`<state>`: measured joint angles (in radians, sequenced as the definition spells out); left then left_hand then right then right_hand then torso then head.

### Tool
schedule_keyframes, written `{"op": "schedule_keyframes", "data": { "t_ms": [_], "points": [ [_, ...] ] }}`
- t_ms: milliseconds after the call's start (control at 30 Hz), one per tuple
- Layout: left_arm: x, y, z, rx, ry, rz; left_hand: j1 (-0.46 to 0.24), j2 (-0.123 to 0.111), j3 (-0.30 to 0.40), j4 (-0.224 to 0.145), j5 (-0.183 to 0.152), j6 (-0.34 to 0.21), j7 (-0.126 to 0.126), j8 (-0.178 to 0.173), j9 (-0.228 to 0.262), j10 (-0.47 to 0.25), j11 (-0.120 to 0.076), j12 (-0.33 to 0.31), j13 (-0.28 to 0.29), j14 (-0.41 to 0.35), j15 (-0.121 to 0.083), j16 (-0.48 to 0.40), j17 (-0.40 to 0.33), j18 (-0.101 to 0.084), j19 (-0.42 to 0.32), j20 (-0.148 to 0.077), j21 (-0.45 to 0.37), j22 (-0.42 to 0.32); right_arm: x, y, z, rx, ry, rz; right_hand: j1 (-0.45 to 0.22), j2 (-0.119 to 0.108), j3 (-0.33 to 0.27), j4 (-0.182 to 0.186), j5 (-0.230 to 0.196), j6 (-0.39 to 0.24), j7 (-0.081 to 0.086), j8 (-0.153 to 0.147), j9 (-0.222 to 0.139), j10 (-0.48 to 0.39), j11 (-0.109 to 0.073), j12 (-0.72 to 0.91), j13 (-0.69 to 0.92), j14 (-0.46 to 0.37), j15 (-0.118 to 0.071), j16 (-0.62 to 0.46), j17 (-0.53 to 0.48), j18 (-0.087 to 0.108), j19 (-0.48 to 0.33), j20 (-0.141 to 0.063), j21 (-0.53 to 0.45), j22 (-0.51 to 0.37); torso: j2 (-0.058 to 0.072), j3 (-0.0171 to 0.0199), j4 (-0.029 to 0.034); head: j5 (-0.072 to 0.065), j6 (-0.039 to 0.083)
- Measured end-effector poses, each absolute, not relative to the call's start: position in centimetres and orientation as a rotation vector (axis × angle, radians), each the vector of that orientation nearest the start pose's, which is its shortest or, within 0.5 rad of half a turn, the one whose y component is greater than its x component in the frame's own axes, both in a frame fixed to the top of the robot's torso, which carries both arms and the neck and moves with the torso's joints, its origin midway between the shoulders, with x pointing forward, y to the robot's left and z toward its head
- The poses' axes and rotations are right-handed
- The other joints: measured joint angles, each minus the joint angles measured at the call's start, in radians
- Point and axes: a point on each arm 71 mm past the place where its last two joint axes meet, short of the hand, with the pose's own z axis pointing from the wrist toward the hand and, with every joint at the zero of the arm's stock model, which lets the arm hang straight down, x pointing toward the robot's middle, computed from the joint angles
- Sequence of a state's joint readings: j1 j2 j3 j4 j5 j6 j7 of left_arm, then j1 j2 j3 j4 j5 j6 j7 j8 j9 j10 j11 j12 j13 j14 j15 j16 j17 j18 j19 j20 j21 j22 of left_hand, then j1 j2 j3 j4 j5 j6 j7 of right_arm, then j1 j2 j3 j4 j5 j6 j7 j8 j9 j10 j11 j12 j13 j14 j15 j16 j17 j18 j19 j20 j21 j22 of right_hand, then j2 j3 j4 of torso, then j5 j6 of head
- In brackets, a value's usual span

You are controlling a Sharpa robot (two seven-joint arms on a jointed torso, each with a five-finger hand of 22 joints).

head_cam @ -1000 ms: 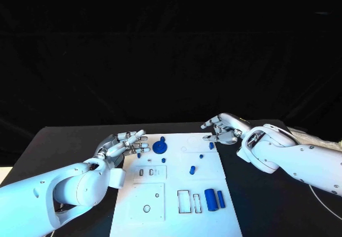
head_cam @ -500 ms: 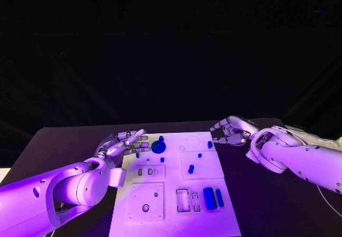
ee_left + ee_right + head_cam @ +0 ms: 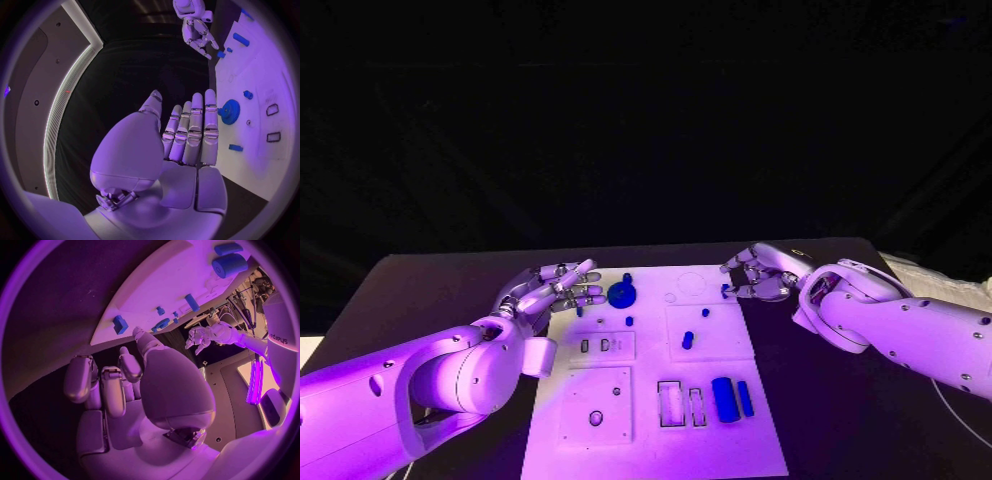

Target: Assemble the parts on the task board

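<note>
The white board (image 3: 661,380) lies mid-bench (image 3: 430,290) with blue parts scattered on it, a gear (image 3: 622,296) near its far left corner. The left hand (image 3: 557,291) hovers open at the board's left edge. The right hand (image 3: 759,275), fingers curled and empty, sits beside a small part (image 3: 726,292) at the far right edge.

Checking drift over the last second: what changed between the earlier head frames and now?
The right hand drew slightly away from the task board, then came back to its far right corner beside the small blue part, holding nothing. The left hand stayed open at the board's left edge; the blue gear and the other parts kept their places.
</note>
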<state>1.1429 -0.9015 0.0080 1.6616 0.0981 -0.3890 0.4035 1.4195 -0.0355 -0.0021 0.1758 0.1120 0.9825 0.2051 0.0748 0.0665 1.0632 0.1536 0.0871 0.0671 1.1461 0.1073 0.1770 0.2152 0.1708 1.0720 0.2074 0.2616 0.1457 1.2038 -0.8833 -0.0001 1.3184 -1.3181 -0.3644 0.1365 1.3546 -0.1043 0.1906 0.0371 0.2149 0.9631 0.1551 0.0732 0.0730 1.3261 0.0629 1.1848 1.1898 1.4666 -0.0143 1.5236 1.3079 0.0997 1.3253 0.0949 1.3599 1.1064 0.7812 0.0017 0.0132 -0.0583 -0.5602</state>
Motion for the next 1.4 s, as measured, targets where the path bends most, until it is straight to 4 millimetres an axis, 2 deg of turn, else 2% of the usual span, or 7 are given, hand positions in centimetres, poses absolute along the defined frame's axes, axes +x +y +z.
{"op": "schedule_keyframes", "data": {
  "t_ms": [333,467,833,933,1400],
  "points": [
    [46.2,20.4,-17.9,-1.274,1.371,-1.576,0.0,0.0,0.003,-0.003,0.0,0.0,0.0,0.0,0.0,0.0,0.0,0.0,0.0,0.0,0.0,-0.006,0.002,0.0,0.0,0.0,0.0,0.0,52.2,-27.7,-17.8,-0.058,1.574,0.654,0.0,0.0,0.003,-0.003,0.0,0.003,-0.003,0.0,0.0,0.0,0.0,0.0,0.0,0.0,0.0,-0.001,0.0,0.0,0.0,0.0,0.0,0.0,-0.001,-0.0007,0.0002,0.003,-0.004],
    [46.2,20.4,-17.9,-1.274,1.371,-1.576,0.0,0.0,0.003,-0.003,0.0,0.0,0.0,0.0,0.0,0.0,0.0,0.0,0.0,0.0,0.0,-0.006,0.002,0.0,0.0,0.0,0.0,0.0,52.4,-27.8,-18.1,-0.057,1.583,0.646,0.008,0.008,0.004,-0.004,0.0,0.004,-0.003,0.0,0.0,0.0,0.0,0.0,0.001,0.0,0.0,-0.001,0.0,0.0,0.0,0.0,0.0,0.0,-0.001,-0.0007,0.0,0.004,-0.005],
    [46.2,20.4,-17.9,-1.274,1.371,-1.576,0.0,0.0,0.003,-0.003,0.0,0.0,0.0,0.0,0.0,0.0,0.0,0.0,0.0,0.0,0.0,-0.006,0.002,0.0,0.0,0.0,0.0,0.0,52.7,-28.0,-18.6,-0.056,1.607,0.634,0.012,0.012,0.011,-0.011,0.0,0.021,-0.007,0.0,0.0,0.0,0.0,0.0,0.003,0.0,0.0,-0.001,0.0,0.0,0.0,0.0,0.0,0.0,-0.001,0.0,0.0,0.004,-0.01],
    [46.2,20.4,-17.9,-1.274,1.371,-1.576,0.0,0.0,0.003,-0.003,0.0,0.0,0.0,0.0,0.0,0.0,0.0,0.0,0.0,0.0,0.0,-0.006,0.002,0.0,0.0,0.0,0.0,0.0,52.7,-28.0,-18.8,-0.057,1.613,0.633,0.012,0.012,0.011,-0.011,0.0,0.027,-0.003,0.0,0.001,0.0,0.0,0.0,0.003,0.0,0.0,-0.001,0.0,0.0,0.0,0.0,0.0,0.0,-0.002,0.0004,-0.0005,0.005,-0.011],
    [46.2,20.4,-18.0,-1.274,1.372,-1.577,0.0,0.0,0.0,-0.005,0.0,0.0,0.0,0.0,0.0,0.0,0.0,0.0,0.0,0.0,0.0,-0.006,0.004,0.0,0.0,0.0,0.0,0.0,52.9,-27.9,-19.1,-0.056,1.63,0.629,0.021,0.024,0.032,-0.026,-0.006,0.072,-0.015,0.013,0.004,0.012,-0.01,0.006,0.011,0.0,0.0,-0.001,0.0,0.0,0.004,-0.004,0.004,0.001,-0.002,0.0002,0.0005,0.004,-0.017]
  ]
}}
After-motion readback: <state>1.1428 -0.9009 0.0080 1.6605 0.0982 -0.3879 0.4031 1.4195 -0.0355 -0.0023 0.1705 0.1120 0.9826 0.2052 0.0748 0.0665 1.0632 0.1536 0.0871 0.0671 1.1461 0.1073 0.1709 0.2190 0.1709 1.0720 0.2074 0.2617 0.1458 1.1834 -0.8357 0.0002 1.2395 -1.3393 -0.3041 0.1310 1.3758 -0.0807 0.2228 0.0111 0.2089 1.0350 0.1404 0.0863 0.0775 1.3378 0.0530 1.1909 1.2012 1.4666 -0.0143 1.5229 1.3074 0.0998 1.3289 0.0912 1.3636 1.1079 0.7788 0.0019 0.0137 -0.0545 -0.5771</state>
